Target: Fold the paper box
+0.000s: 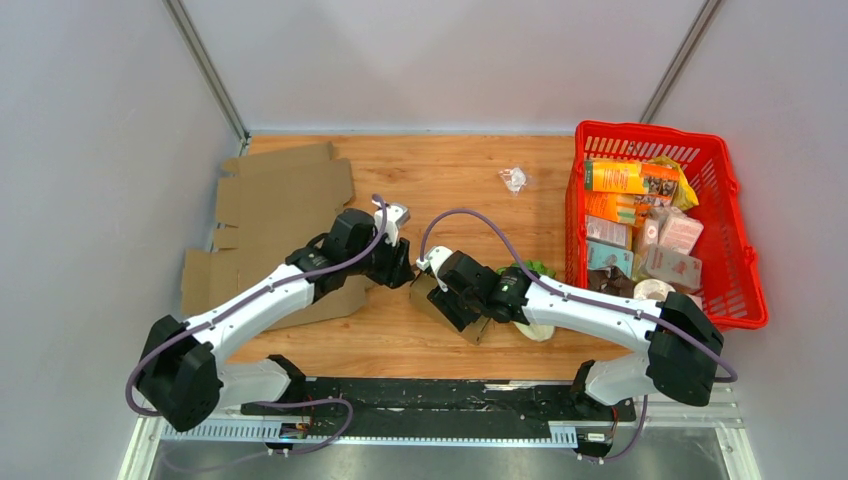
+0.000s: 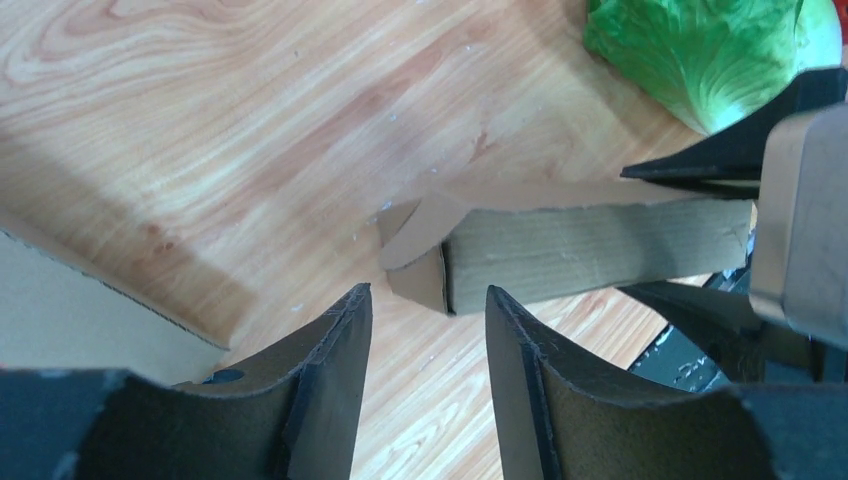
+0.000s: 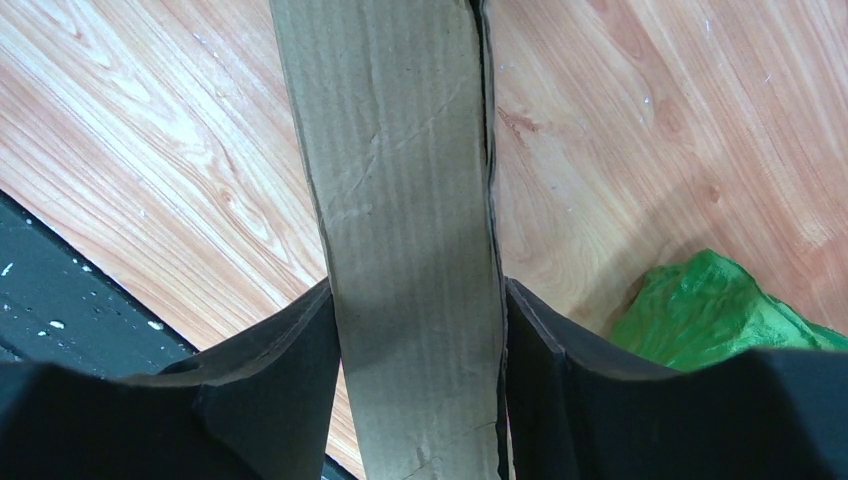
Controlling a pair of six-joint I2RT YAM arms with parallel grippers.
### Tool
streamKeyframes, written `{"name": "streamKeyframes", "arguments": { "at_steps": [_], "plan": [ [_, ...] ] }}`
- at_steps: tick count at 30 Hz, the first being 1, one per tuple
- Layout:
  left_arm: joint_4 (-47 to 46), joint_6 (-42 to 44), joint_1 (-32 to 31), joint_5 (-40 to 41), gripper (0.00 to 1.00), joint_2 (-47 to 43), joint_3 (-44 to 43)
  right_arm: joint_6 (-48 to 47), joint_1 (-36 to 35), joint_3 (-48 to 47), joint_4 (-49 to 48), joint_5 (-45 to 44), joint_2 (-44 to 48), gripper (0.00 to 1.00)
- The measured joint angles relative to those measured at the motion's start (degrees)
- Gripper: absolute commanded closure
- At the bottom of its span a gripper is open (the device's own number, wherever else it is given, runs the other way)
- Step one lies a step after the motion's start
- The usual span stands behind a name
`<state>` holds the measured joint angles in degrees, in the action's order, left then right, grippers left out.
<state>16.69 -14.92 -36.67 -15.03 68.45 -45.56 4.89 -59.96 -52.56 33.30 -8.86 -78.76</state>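
The paper box (image 1: 447, 307) is a small brown cardboard box, folded into a narrow block near the table's front middle. My right gripper (image 1: 455, 297) is shut on it: in the right wrist view both black fingers press the sides of the box (image 3: 410, 200). My left gripper (image 1: 403, 268) hangs just left of the box, open. In the left wrist view its fingertips (image 2: 355, 310) stand apart with only bare wood between them, and the box's flapped end (image 2: 560, 250) lies a little beyond them.
Flat unfolded cardboard sheets (image 1: 280, 205) lie at the left under the left arm. A red basket (image 1: 745, 265) of groceries stands at the right. A green lettuce (image 1: 535, 268) lies behind the right arm, and a small clear wrapper (image 1: 513, 179) sits further back.
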Motion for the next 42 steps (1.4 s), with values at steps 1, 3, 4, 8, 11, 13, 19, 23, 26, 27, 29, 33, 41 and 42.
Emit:
{"name": "streamKeyframes", "arguments": {
  "at_steps": [1, 3, 4, 8, 11, 13, 19, 23, 26, 27, 29, 33, 41, 42],
  "plan": [
    [-0.39, 0.02, 0.0, -0.02, 0.47, 0.59, -0.37, 0.0, 0.0, 0.0, 0.0, 0.0, 0.0, 0.44],
    [-1.53, 0.07, 0.0, 0.11, 0.47, 2.19, -0.92, 0.0, 0.0, 0.0, 0.0, 0.0, 0.0, 0.44],
    [-2.01, 0.07, 0.0, 0.2, 0.47, 2.95, -0.98, -0.02, 0.0, 0.0, 0.0, 0.0, 0.0, 0.44],
    [-2.8, 0.31, 0.0, 0.63, 0.48, 4.87, -0.98, -0.02, 0.0, 0.02, 0.0, 0.0, 0.0, 0.44],
    [-3.52, 0.48, 0.0, 0.76, 0.51, 5.46, -0.98, -0.02, 0.0, 0.02, -0.02, 0.04, 0.0, 0.44],
    [-4.48, 0.5, 0.0, 0.72, 0.55, 5.79, -0.98, -0.04, 0.0, 0.02, -0.04, 0.02, 0.0, 0.44],
    [-6.47, 0.55, 0.0, -0.04, 0.74, 7.91, -1.27, -0.02, 0.0, 0.0, -0.13, 0.0, 0.0, 0.44],
    [-6.45, 0.74, -0.2, -1.03, 0.82, 9.07, -2.32, 0.02, 0.0, 0.02, -0.2, -0.04, -0.02, 0.44],
    [-6.16, 0.79, -0.72, -1.11, 0.86, 9.09, -2.56, 0.02, 0.0, 0.0, -0.33, -0.11, -0.24, 0.44],
    [-5.99, 0.76, -0.83, -1.11, 0.87, 9.07, -2.6, 0.02, 0.0, -0.02, -0.39, -0.17, -0.33, 0.45],
    [-5.62, 0.72, -1.09, -0.94, 0.9, 9.03, -2.75, 0.0, 0.0, -0.22, -0.42, -0.24, -0.61, 0.45],
    [-4.48, 0.7, -1.77, 0.37, 0.94, 8.33, -2.89, -0.13, 0.0, -0.5, -0.74, -0.55, -1.07, 0.45],
    [1.66, -0.37, -2.27, 2.73, 1.0, 7.32, -5.31, -0.46, -0.37, -1.29, -1.38, -0.61, -2.1, 0.45],
    [2.56, -0.68, -2.25, 2.75, 1.0, 7.32, -6.03, -0.44, -0.37, -1.49, -1.42, -0.61, -2.25, 0.45]
  ]
}}
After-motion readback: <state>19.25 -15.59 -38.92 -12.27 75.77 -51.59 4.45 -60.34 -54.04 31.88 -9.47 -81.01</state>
